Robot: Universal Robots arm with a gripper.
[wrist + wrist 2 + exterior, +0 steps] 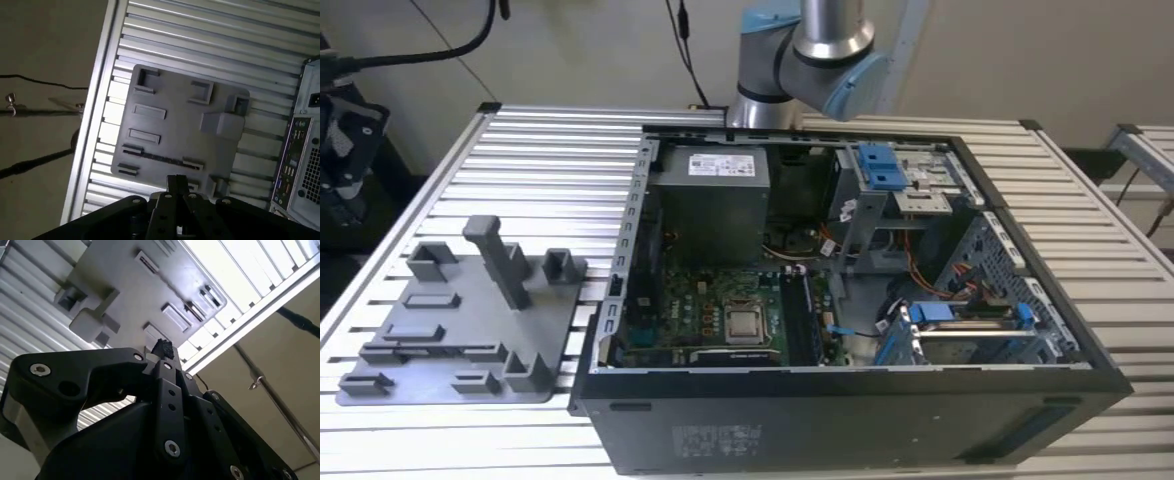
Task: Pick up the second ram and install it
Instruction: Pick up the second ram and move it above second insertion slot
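And here's the black two-fingered pincer (pixel 162 347) (pixel 177 182), hanging high over the grey moulded plastic fixture tray (pixel 175 125) (pixel 454 320). Its links fold in to a single tip, so I read it as closed, with nothing in its grip. That tray sits on the slatted aluminium counter (pixel 547 150) at the exterior view's lower left, just beside the open black computer tower case (pixel 854 430) that takes up the centre and right, its green motherboard (pixel 707 300) showing inside. The silver-and-blue robot arm (pixel 807 40) comes in at the top centre. And the second ram (pixel 155 158)? In the first wrist view I take it to be the long thin dark stick standing on edge in the tray's long slot, well below the pincer, though I can't make out its colour or label from here. So the pick-up has not begun, by my reckoning. To do it well, open the jaws wider than the stick is thick and turn the wrist so the pads face its flat sides. Centre on its mid-length and come straight down, clear of the tray's tall grey post (pixel 500 265). Then close gently and lift dead vertical so it doesn't bind in the slot.
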